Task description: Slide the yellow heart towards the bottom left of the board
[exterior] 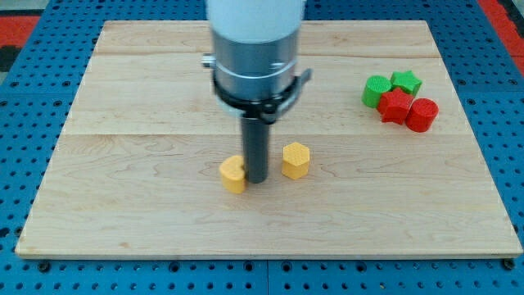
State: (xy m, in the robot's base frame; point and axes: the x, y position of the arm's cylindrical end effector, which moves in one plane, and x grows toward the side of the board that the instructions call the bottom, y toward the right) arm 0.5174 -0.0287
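1. The arm ends in a straight dark rod, and its tip [256, 180] rests on the wooden board [123, 164], a little below the middle of the board.
2. The rod has no jaws, so there is nothing to be apart, together or clamped; it only touches the blocks from the side.
3. The yellow heart [232, 174] lies just at the view's left of the tip and seems to touch it. The rod hides a part of its right side, so its shape is not fully clear.
4. The heart is close to the centre of the board, slightly toward the view's bottom, and well apart from the bottom left corner.
5. The yellow hexagon [295, 160] stands at the view's right of the tip, near but not touching. The tip is between the two yellow blocks.
6. Near the view's right top there is a group of four blocks close together: a green cylinder [376, 89], a green star [405, 81], a red star [395, 106] and a red cylinder [422, 115].
7. The wide grey and white body of the arm [255, 49] covers the upper middle of the board, so what lies behind it cannot be seen.
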